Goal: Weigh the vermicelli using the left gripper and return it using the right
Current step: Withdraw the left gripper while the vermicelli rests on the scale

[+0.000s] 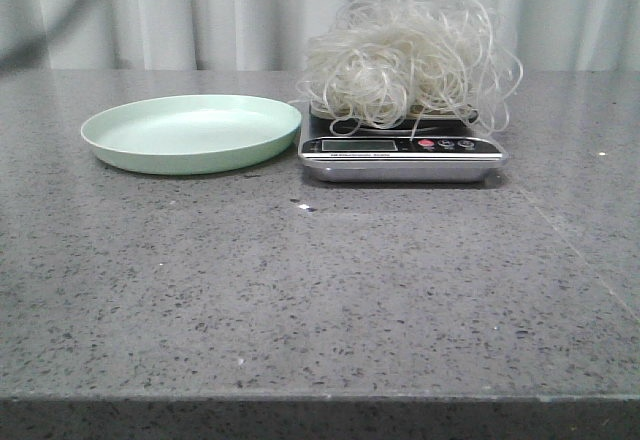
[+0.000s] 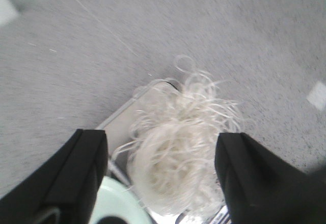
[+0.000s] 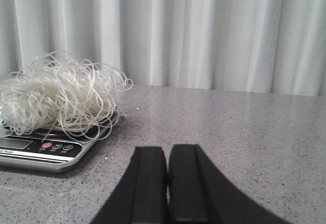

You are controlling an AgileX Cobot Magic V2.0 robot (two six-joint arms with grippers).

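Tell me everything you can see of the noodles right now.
The noodles are a loose, fluffy tangle of thin, glassy white strands, heaped on the scale right of the green plate. Stray loops hang over the scale's edges. Nothing grips them: the left hand hovers open above, and the right hand is shut, off to the side.

No text can be read; the scale's (image 1: 402, 157) display and front lettering are too blurred.

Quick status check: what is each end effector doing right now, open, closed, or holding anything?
Left end effector: open, empty, fingers spread above the vermicelli on the scale.
Right end effector: closed, empty, away from the scale.
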